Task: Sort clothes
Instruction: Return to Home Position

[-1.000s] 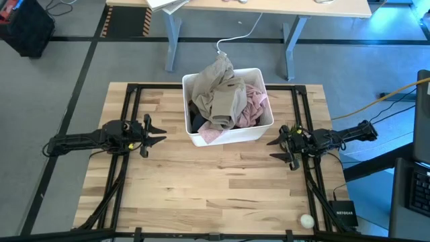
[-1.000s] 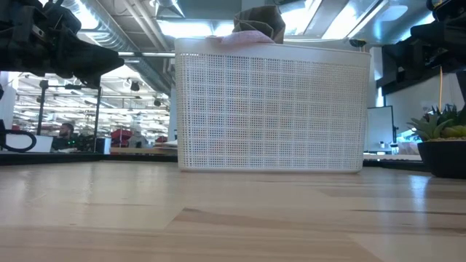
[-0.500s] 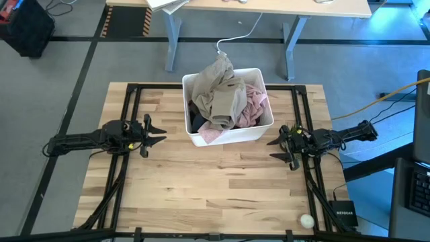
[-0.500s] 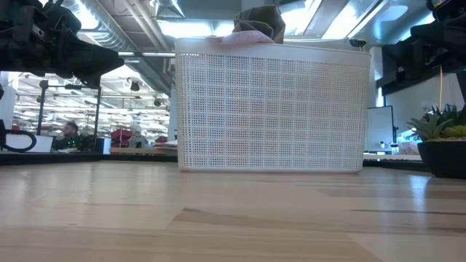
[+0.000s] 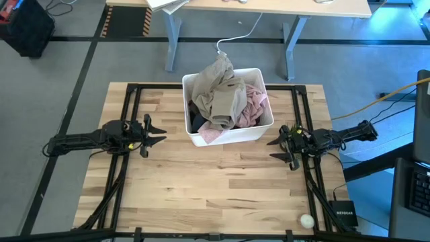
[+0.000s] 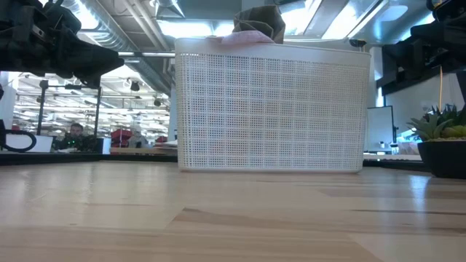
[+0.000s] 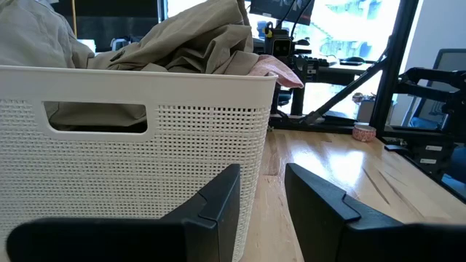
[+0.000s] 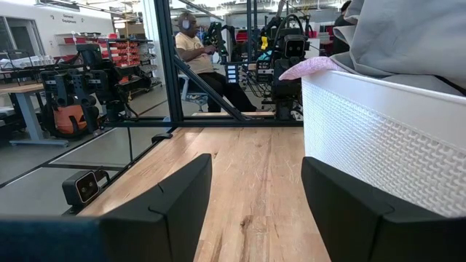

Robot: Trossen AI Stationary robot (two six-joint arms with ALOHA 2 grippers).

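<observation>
A white perforated bin (image 5: pixel 228 131) stands on the table's far middle, heaped with clothes. A khaki-beige garment (image 5: pixel 220 91) lies on top, a pale pink one (image 5: pixel 252 106) at the right and over the near rim, and a dark one (image 5: pixel 196 115) at the left. The beige garment also shows in the left wrist view (image 7: pixel 182 44). My left gripper (image 5: pixel 156 135) is open and empty left of the bin. My right gripper (image 5: pixel 277 149) is open and empty right of the bin.
A small white ball (image 5: pixel 307 220) lies at the table's near right corner. A dark potted plant (image 6: pixel 443 142) stands at the right in the low view. A person (image 8: pixel 195 54) sits in the room beyond the table. Bare wood lies in front of the bin.
</observation>
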